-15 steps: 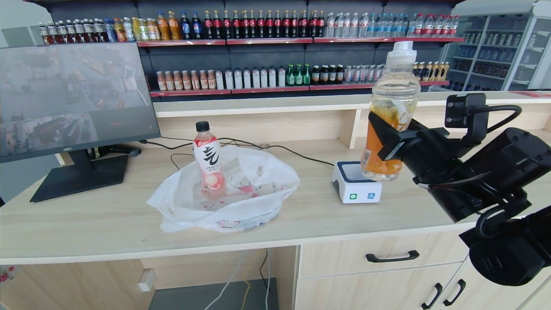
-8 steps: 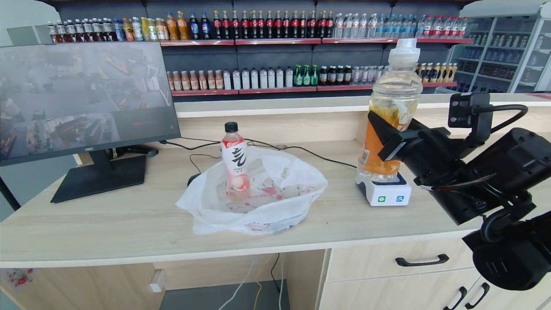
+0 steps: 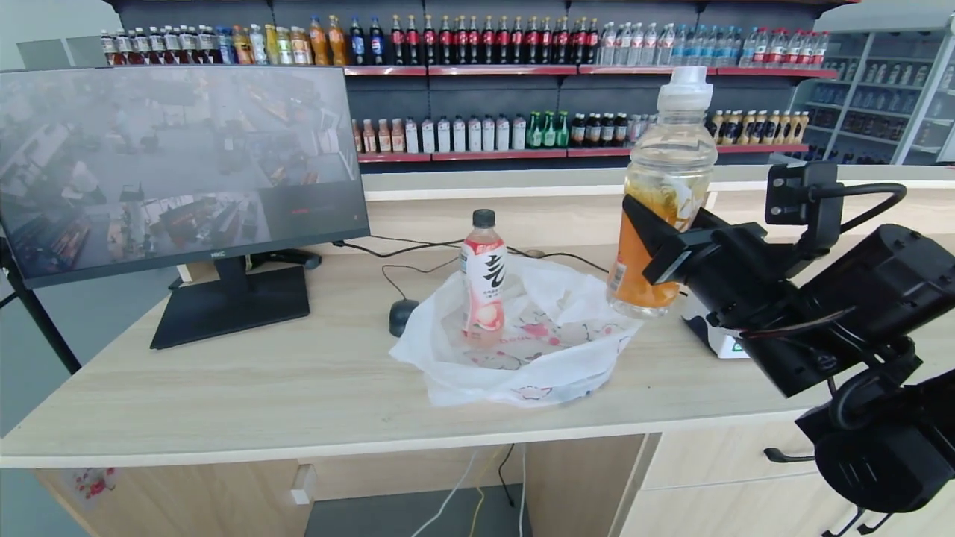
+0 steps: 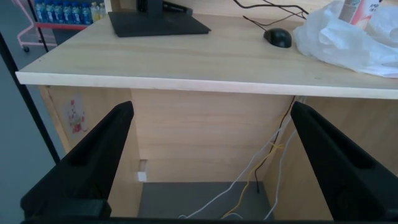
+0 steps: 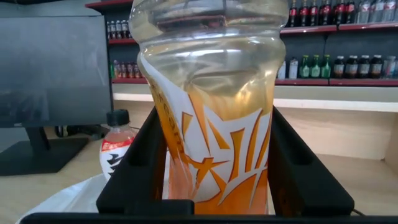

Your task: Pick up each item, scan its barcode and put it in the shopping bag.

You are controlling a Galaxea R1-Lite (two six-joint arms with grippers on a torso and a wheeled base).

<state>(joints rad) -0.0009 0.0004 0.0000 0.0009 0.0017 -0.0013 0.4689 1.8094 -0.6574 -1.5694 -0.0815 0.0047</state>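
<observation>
head: right jaws clamp the orange drink bottle (image 3: 660, 201) upright at mid-body, over the right rim of the shopping bag (image 3: 522, 373). scanner (image 3: 707, 334) just beside. pink bottle (image 3: 483, 280) stands mid-bag, so free room looks to be on the right.
left wrist: left jaws wide apart, empty, below desk (image 4: 186, 62) edge, out of the way.
right wrist: jaws pinch both bottle sides.

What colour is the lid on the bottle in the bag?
Black cap; head view shows it best.
</observation>
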